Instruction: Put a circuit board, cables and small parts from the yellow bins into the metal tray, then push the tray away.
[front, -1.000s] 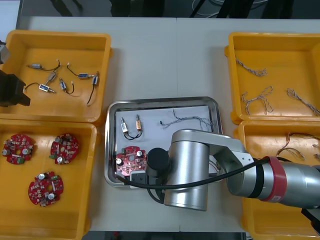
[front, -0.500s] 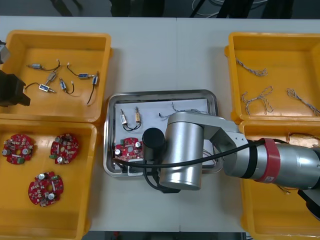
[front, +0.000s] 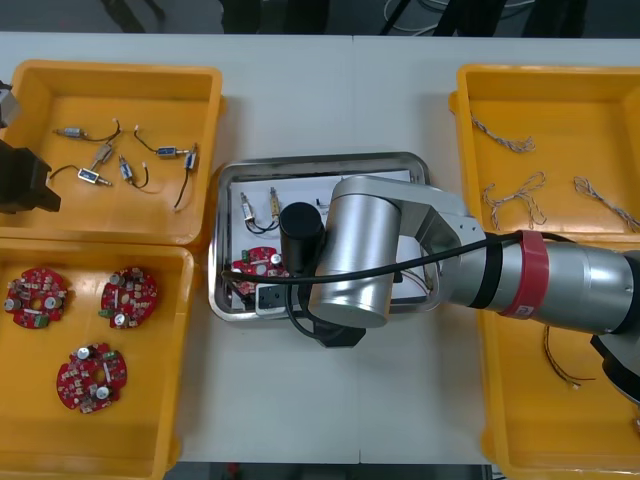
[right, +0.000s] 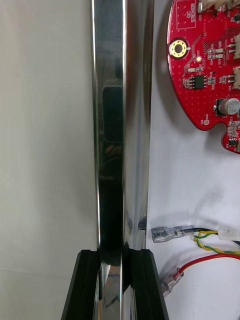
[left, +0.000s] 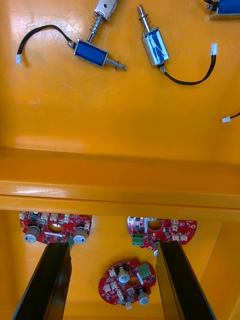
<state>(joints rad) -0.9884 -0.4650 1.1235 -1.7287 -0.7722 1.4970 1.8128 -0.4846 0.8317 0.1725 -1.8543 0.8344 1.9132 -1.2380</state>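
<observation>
Shiny steel, the metal tray (right: 110, 125) lies between the yellow bins (front: 110, 70): stiff, light, probably slippery. Right gripper (right: 114, 257) pinches its near rim, a sound hold; left gripper (left: 112, 250) hangs spread, left of it.

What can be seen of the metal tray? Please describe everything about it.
The metal tray is a shallow rectangle with rounded corners, a shiny raised rim and a white inside. It lies flat on the table between the yellow bins. It holds a round red circuit board, two small metal parts and a red and yellow cable. The right gripper is shut on its near rim, one finger on each side.
</observation>
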